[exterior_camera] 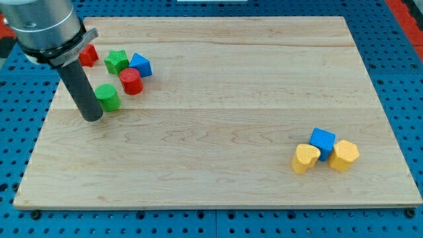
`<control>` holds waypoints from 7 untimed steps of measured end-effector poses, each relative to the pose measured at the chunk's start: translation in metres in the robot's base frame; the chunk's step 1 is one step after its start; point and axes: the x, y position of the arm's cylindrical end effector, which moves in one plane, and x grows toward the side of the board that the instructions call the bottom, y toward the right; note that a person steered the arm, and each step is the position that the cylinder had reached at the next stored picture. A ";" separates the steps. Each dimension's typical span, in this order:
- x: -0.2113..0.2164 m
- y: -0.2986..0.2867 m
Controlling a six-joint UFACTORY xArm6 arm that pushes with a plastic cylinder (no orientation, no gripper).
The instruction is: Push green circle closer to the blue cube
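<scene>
The green circle (108,96) is a short green cylinder at the board's upper left. My tip (93,118) rests on the board just left of it and slightly below, touching or nearly touching its left side. The blue cube (322,140) sits far off at the lower right, wedged between a yellow heart (305,158) on its left and a yellow hexagon (344,155) on its right.
Near the green circle are a red cylinder (131,81), a green star-like block (117,61), a blue triangular block (140,65) and a red block (87,55) partly hidden behind the rod. The wooden board (218,119) lies on a blue pegboard.
</scene>
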 end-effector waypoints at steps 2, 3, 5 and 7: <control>-0.051 0.022; -0.031 0.156; 0.009 0.312; -0.027 0.309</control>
